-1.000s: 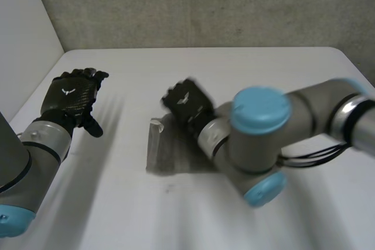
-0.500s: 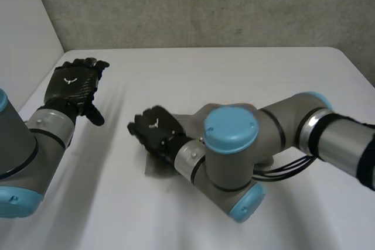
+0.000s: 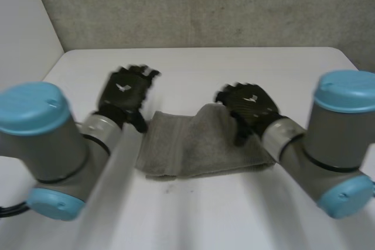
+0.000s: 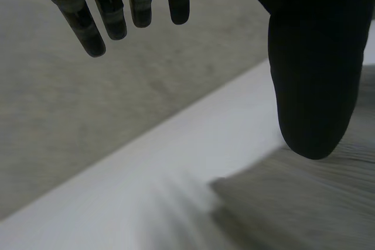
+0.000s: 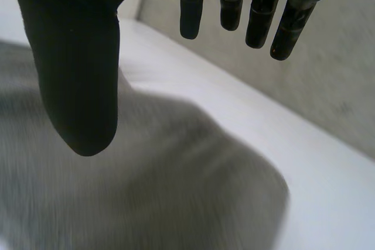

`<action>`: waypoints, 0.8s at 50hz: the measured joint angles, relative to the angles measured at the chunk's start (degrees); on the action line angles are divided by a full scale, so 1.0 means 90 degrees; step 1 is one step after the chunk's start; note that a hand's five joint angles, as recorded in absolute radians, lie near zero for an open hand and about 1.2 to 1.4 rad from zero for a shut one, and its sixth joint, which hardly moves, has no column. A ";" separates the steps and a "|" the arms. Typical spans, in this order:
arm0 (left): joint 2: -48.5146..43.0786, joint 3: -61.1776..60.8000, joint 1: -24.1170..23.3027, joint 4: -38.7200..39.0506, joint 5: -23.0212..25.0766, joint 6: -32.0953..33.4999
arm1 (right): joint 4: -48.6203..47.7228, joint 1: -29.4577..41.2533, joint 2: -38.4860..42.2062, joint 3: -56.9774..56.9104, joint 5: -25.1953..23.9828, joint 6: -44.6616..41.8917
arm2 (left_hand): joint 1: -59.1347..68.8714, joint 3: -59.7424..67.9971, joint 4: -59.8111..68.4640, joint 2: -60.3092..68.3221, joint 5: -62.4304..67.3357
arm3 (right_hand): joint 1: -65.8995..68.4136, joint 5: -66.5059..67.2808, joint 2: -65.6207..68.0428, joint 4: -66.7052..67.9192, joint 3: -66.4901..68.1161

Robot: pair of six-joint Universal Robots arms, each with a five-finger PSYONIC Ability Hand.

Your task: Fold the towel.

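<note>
Towel: a grey towel [image 3: 199, 144] lies on the desk just below the centre of the head view. It forms a wide oblong with a thicker, doubled-looking border at its left end and a soft hump at its upper right.

Towel, seen from the wrists: in the left wrist view the towel [image 4: 304, 203] lies under the thumb [image 4: 310, 86]. In the right wrist view the towel [image 5: 176, 191] spreads beneath the palm, with a rounded edge out beyond the fingertips.

Right hand: the right hand [image 3: 249, 102] sits over the towel's upper right part. Its fingers [image 5: 234, 4] are straight and stand apart from the thumb [image 5: 82, 74], so the hand is released and grasps nothing. Whether it touches the cloth cannot be told.

Left hand: the left hand [image 3: 124, 91] is just beside the towel's upper left corner, over bare desk. Its fingers [image 4: 94, 27] are extended, so it too is released and empty.

Arms: the left arm [image 3: 41, 139] fills the lower left of the frame and the right arm [image 3: 334, 139] the lower right, one on each side of the towel.

Desk: the white desk [image 3: 193, 215] carries only the towel, and a grey wall [image 3: 205, 4] stands behind it.

Progress: the doubled left border suggests that at least one fold is already made. The edges look uneven and the hump is not flat, so the fold reads as rough. What seems left is a squaring or flattening, and perhaps a further fold. With neither hand holding the cloth, no fold is in hand at this moment.
</note>
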 measured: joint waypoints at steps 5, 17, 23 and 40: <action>-0.0748 0.0285 -0.0470 -0.0029 -0.0160 0.0032 | -0.0053 -0.0581 -0.0142 0.0793 -0.0044 -0.0029 | 0.0000 0.0000 -0.0001 0.0000 0.0000 | 0.0000 0.0000 0.0000 0.0000 0.0000; -0.1596 0.0707 -0.0622 -0.0389 -0.1062 0.0073 | -0.0979 -0.1091 0.0216 0.1739 0.0014 -0.0824 | 0.0000 0.0000 -0.0001 0.0000 0.0000 | 0.3518 0.3493 0.3976 0.3914 0.4069; -0.1321 0.0614 -0.0627 -0.0546 -0.1154 0.0034 | -0.1391 -0.1063 0.0294 0.1442 0.0077 -0.1009 | 0.0000 0.0000 -0.0001 0.0000 0.0000 | 0.4850 0.5759 0.6692 0.6990 0.7093; 0.0819 -0.0112 -0.0412 -0.0542 -0.1256 0.0042 | -0.1172 0.1306 0.0906 -0.0994 0.0186 -0.1505 | -0.0025 0.0000 -0.0001 -0.0005 -0.0001 | 0.4951 0.6039 0.6692 0.6995 0.7108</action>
